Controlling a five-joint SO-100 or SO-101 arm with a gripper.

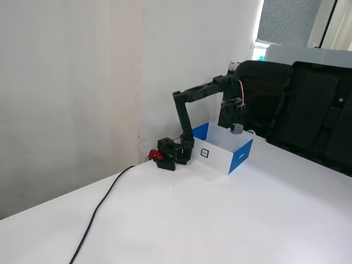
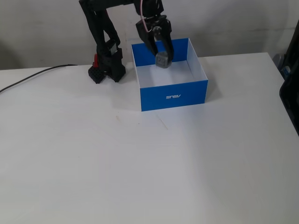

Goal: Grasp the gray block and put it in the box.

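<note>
cable: a black cable (image 2: 32, 74) trails in from the left edge of the white bench (image 2: 140, 163) toward the arm's base, nothing to do with the job, just there.

arm base: the black arm's base with a bit of red on it (image 2: 105, 72) sits at upper left in the view facing the box's blue logo side, just beside the box's left wall. In the low side-on view it's mid-frame against the wall (image 1: 173, 154).

jaws: the black two-finger gripper (image 2: 162, 59) hangs point-down over the box, and its jaws are clenched on the cube, which sits right at the tips. Same story in the side-on view (image 1: 236, 127), though it's pretty small there.

block: the tiny gray cube with bevelled corners (image 2: 162, 60) is up in the air, inside the box's outline, toward the back left part of the opening. From the side (image 1: 237, 128) it looks to be above the rim, not down on the floor of the box.

box: the low open cardboard box with blue and white sides (image 2: 173, 95) is top centre of that view; from the side you see its white wall with the little black-and-white square marker (image 1: 220, 157). Looks empty inside apart from the gripper above it.

progress: I'd say pickup and carry are done. What's left is letting go (maybe lowering a touch first) so the cube lands inside.
</note>
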